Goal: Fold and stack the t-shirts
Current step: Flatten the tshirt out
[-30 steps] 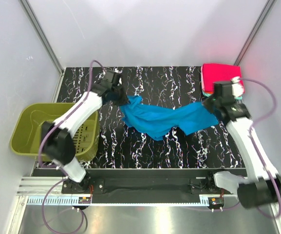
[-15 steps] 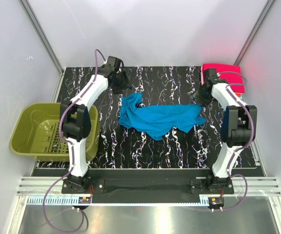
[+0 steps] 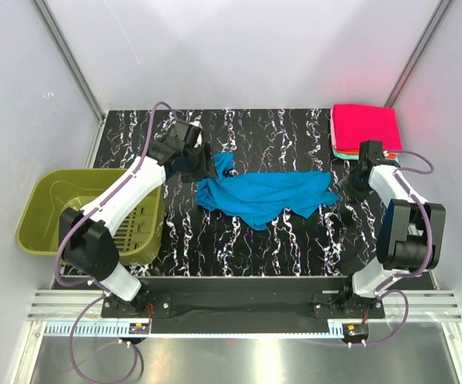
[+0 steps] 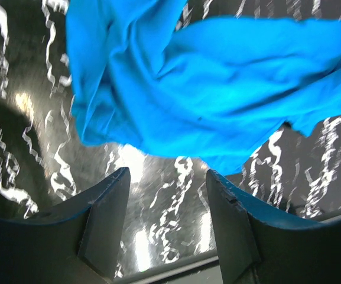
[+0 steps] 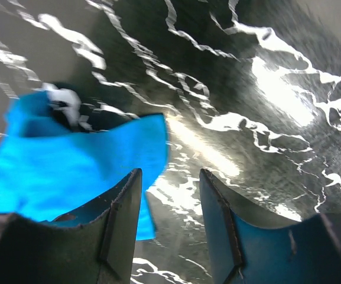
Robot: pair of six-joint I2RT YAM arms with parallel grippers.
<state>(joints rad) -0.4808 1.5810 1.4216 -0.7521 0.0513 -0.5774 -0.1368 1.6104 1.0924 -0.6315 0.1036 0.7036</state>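
Note:
A bright blue t-shirt (image 3: 264,195) lies crumpled on the black marbled table (image 3: 295,240), stretched left to right. My left gripper (image 3: 198,166) hangs open just off the shirt's left end. In the left wrist view the blue t-shirt (image 4: 205,89) lies beyond the left gripper (image 4: 167,195), with only table between the fingers. My right gripper (image 3: 356,184) stands open just right of the shirt's right end. In the right wrist view the shirt's corner (image 5: 70,165) sits left of the right gripper (image 5: 170,195), and nothing is held. A folded magenta-pink t-shirt (image 3: 365,128) tops a stack at the back right.
An olive-green plastic basket (image 3: 54,210) sits over the table's left edge, beside the left arm. Thin teal and orange edges (image 3: 341,152) show under the magenta shirt. White walls close in the back and both sides.
Both grippers have opened and let go of the blue t-shirt, which was stretched between them. It has dropped onto the table, and both arms have shifted to hover at its ends.

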